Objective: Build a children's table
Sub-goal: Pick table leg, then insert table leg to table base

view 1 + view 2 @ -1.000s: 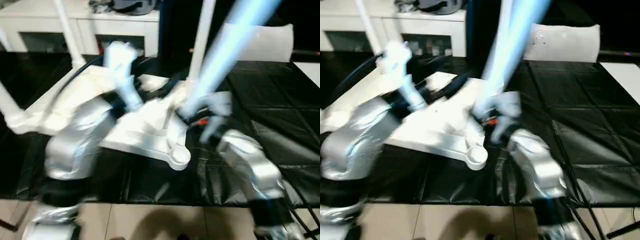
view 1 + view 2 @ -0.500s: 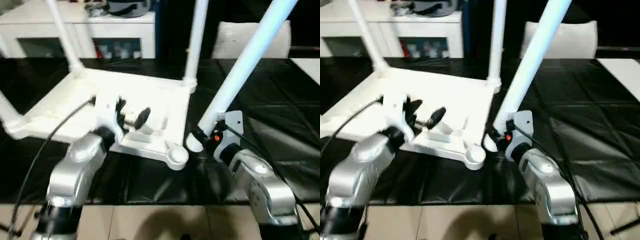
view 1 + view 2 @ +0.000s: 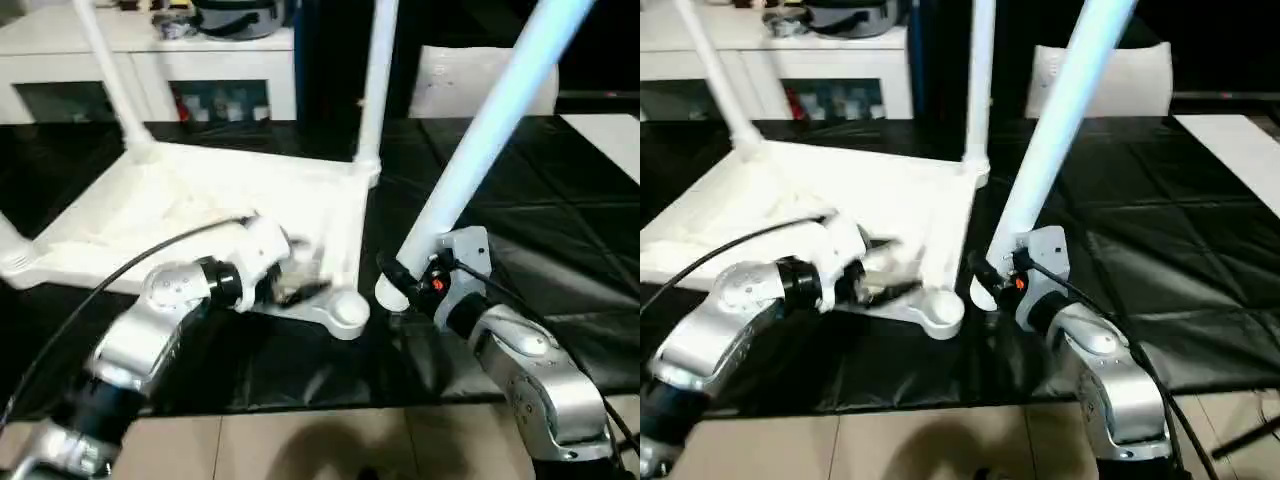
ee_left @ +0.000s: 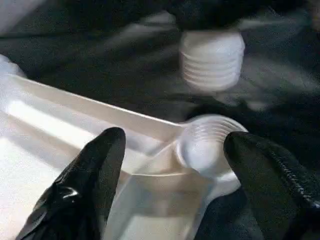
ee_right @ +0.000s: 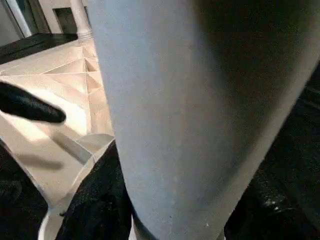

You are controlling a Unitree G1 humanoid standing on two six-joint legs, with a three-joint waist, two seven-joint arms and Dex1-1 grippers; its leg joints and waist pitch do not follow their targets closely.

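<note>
My right gripper [image 3: 398, 283], clamped on the fourth leg [image 3: 480, 150], holds its threaded end at three o'clock of the empty corner socket [image 3: 347, 313], seemingly just beside; left gripper [image 4: 170, 165] spread astride it.

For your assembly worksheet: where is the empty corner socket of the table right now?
The empty corner socket is at the upturned table top's near corner, between the left gripper and the threaded end of the loose leg in the right gripper.

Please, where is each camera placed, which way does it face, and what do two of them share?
Left and right eye: on the head, facing forward-down over silver forearms at the upside-down white plastic tabletop.
Left wrist: along the open left claw, facing the empty round corner socket.
Right wrist: pressed against the long white tapered leg in the right claw.
Shared: socket and leg.
</note>
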